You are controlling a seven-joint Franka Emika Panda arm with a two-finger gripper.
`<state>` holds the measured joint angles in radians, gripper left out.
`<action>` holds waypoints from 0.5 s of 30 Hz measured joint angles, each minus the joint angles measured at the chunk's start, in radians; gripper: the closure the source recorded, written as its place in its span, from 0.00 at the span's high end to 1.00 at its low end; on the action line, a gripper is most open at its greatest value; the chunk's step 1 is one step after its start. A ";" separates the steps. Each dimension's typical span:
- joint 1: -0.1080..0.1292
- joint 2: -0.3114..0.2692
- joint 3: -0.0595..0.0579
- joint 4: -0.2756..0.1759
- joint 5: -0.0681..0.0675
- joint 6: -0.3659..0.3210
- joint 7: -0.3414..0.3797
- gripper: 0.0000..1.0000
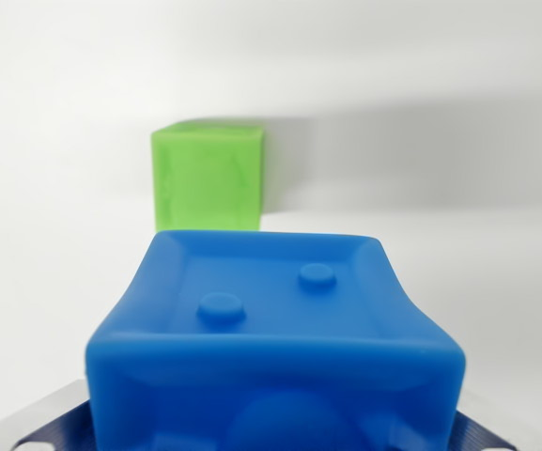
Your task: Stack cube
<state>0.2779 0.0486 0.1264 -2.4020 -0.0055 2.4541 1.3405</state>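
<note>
Blue cube (275,348) filling the lower wrist view, green cube (209,177) sitting beyond it.

No writing or brand is showing on either cube; the blue cube's face is carrying two round studs inside a raised rim; it is sitting right against the camera, between dark ribbed pads (54,434) peeking out at both lower corners, so the gripper (275,437) is appearing to clamp it; the green cube is resting on the white surface (458,282), behind and slightly towards the wrist view's left, apart from the blue one.
</note>
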 joint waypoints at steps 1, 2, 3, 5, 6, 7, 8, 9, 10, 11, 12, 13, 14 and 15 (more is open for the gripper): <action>0.002 0.001 0.001 0.005 0.000 -0.003 0.004 0.00; 0.004 0.002 0.001 0.010 0.000 -0.007 0.007 0.00; 0.006 0.004 0.002 0.015 -0.001 -0.011 0.010 0.00; 0.011 0.006 0.002 0.025 -0.001 -0.018 0.017 0.00; 0.013 0.008 0.003 0.030 -0.001 -0.022 0.020 0.00; 0.014 0.009 0.003 0.032 -0.001 -0.023 0.022 0.00; 0.016 0.011 0.003 0.038 -0.002 -0.027 0.026 0.00; 0.018 0.012 0.004 0.044 -0.002 -0.030 0.029 0.00; 0.021 0.014 0.004 0.049 -0.002 -0.034 0.032 0.00; 0.023 0.016 0.004 0.054 -0.003 -0.037 0.035 0.00; 0.025 0.018 0.004 0.059 -0.003 -0.040 0.039 0.00; 0.026 0.019 0.005 0.064 -0.003 -0.044 0.042 0.00; 0.028 0.021 0.005 0.069 -0.003 -0.047 0.045 0.00; 0.030 0.023 0.005 0.073 -0.004 -0.051 0.048 0.00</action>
<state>0.3084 0.0714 0.1316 -2.3286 -0.0093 2.4035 1.3888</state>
